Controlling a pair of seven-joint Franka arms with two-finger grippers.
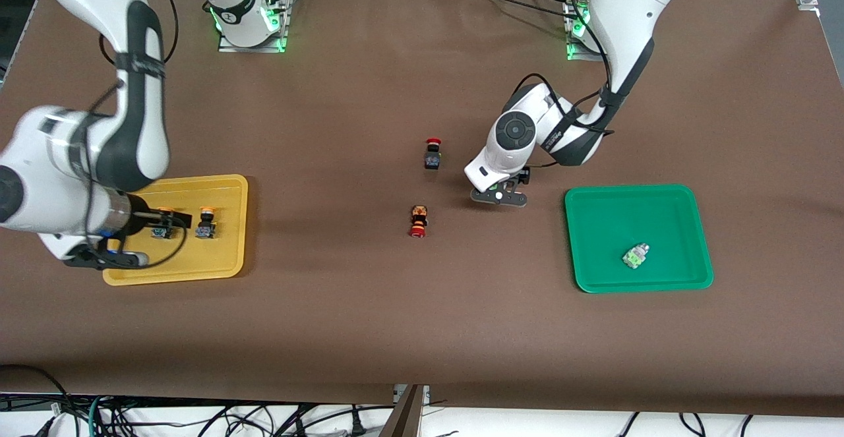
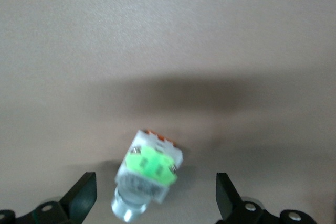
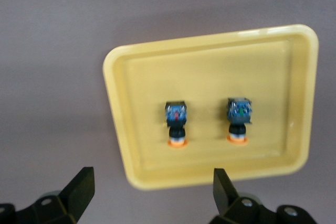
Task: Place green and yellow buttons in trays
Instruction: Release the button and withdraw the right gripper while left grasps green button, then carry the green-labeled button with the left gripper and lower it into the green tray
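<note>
Green tray (image 1: 699, 239), lower right of frame, holds one green button (image 1: 635, 256). Left gripper (image 1: 499, 197), fingers wide, straddles second green button (image 2: 148, 172), apparently tilted: may roll when pinched. Right gripper (image 3: 149, 198), fingers wide, over yellow tray (image 1: 231, 186) with both yellow buttons (image 1: 205, 221).

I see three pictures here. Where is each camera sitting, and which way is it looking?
Front view: high across the table, facing both arms, whose bases line its top edge; it shows the yellow tray, green tray and whole table.
Left wrist view: on the left arm's wrist, looking down past the open left gripper at a green button.
Right wrist view: on the right wrist, above the yellow tray, right gripper open.
Shared: front and right wrist views both show two yellow buttons.
</note>
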